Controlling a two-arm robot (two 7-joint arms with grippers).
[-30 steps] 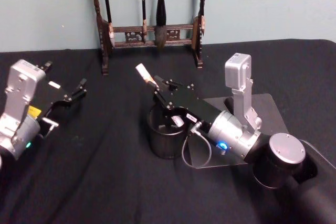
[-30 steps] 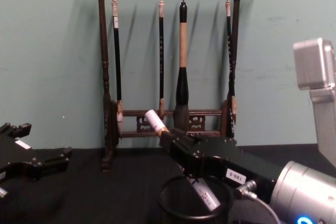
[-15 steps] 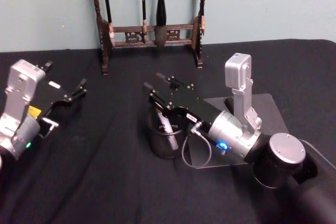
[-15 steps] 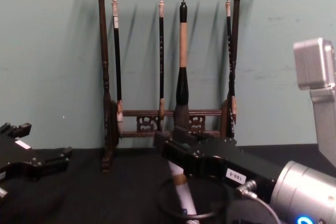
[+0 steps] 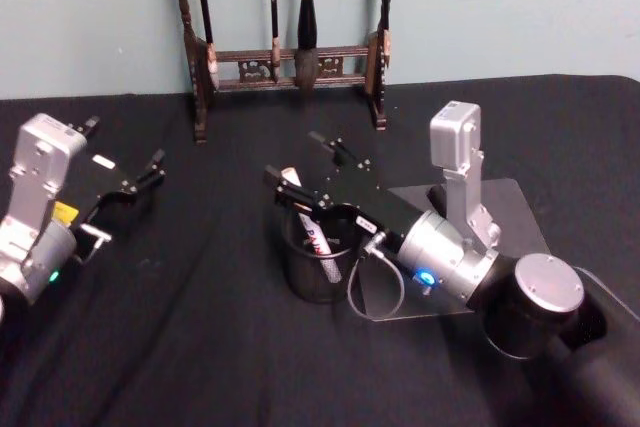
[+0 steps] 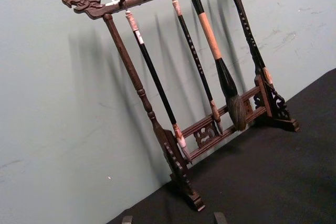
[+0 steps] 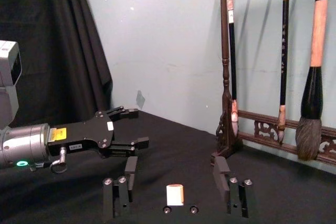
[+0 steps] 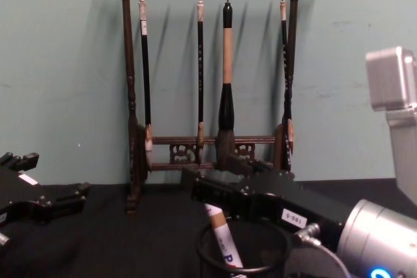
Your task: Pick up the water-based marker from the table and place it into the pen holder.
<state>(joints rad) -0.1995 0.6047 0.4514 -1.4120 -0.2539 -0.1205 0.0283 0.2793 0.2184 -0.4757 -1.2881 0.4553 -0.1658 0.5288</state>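
Observation:
The water-based marker (image 5: pixel 309 224) stands tilted inside the pen holder (image 5: pixel 300 272), a black mesh cup; its white body with a tan band sticks up past the rim. In the chest view the marker (image 8: pixel 220 239) leans against the left side of the pen holder (image 8: pixel 207 256). My right gripper (image 5: pixel 308 166) hovers just above the cup, open, with the marker's upper end loose between its fingers. From the right wrist view the marker's end (image 7: pixel 175 194) sits low between the two spread fingers (image 7: pixel 130 173). My left gripper (image 5: pixel 148 179) rests open at the table's left.
A dark wooden brush rack (image 5: pixel 290 57) with hanging brushes stands at the back against the wall, also seen as the brush rack (image 6: pixel 173 145) from the left wrist. A grey plate (image 5: pixel 505 209) lies under the right arm. The table is covered in black cloth (image 5: pixel 200 347).
The right gripper held the marker slanted over the cup, then opened; the marker dropped in and now leans inside the holder. The fingers spread wider. The left arm stayed still.

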